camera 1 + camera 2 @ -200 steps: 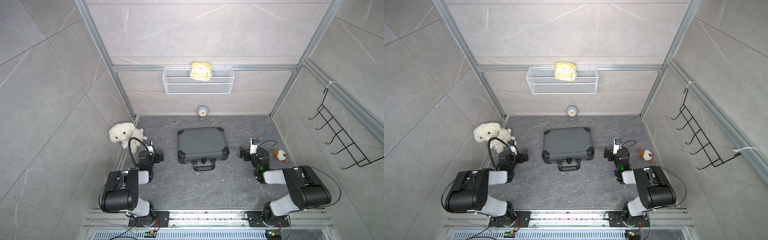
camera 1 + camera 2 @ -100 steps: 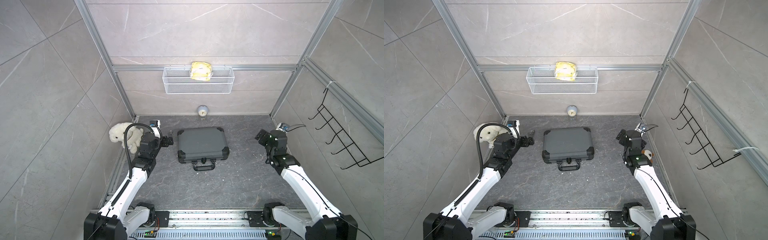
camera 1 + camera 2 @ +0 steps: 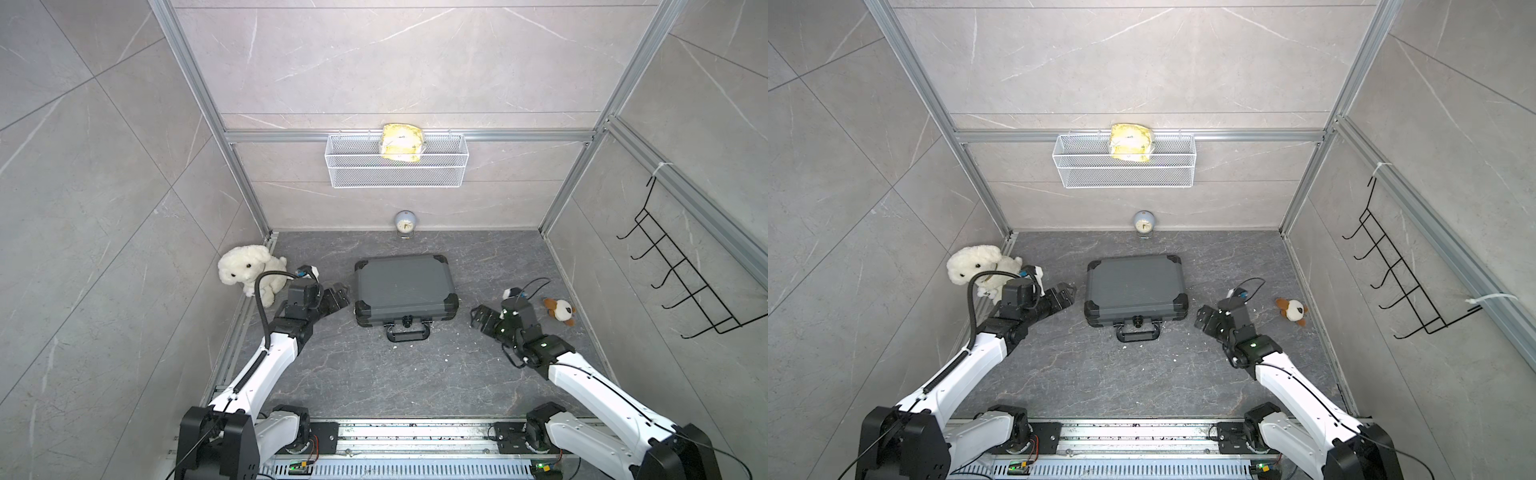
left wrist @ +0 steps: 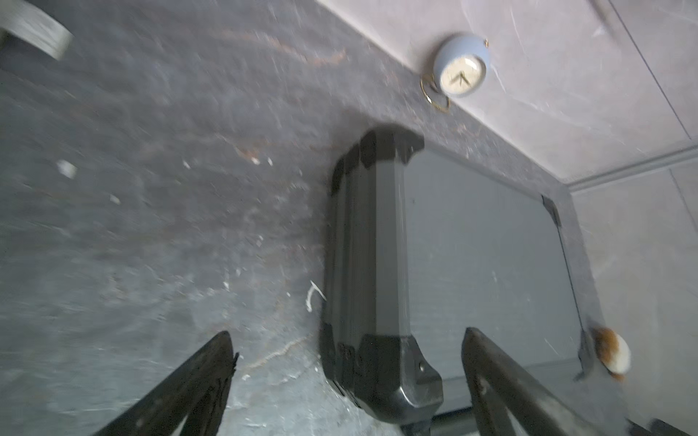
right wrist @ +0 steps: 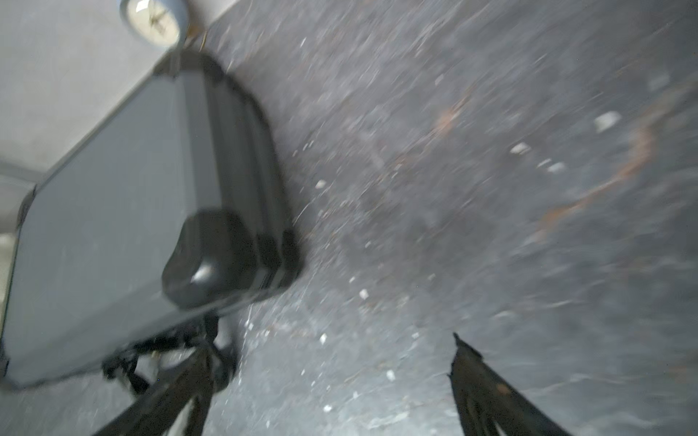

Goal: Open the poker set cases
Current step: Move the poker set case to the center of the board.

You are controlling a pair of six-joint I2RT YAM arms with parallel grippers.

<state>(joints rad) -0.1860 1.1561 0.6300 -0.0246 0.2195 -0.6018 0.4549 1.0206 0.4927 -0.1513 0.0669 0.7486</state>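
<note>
The poker set case (image 3: pixel 405 286) (image 3: pixel 1136 286) lies flat and closed mid-floor, dark grey and ribbed with black corner caps. Its black handle (image 3: pixel 407 332) points toward the arm bases. My left gripper (image 3: pixel 338 296) (image 3: pixel 1065 293) hovers just left of the case's near-left corner, open and holding nothing. In the left wrist view that corner of the case (image 4: pixel 381 362) sits between the spread jaws of the left gripper (image 4: pixel 347 332), untouched. My right gripper (image 3: pixel 478 318) (image 3: pixel 1202 318) is open a short way right of the near-right corner. The blurred right wrist view shows the case (image 5: pixel 113 188) beside the empty right gripper (image 5: pixel 330 339).
A white plush dog (image 3: pixel 245 270) sits by the left wall behind my left arm. A small brown-and-white plush (image 3: pixel 559 309) lies right of my right gripper. A small clock (image 3: pixel 405 222) stands at the back wall under a wire basket (image 3: pixel 395 174). A black hook rack (image 3: pixel 681 274) hangs on the right wall.
Both arms unfolded from their tucked poses and rose. The right gripper moved back toward its base. The case has not moved.
</note>
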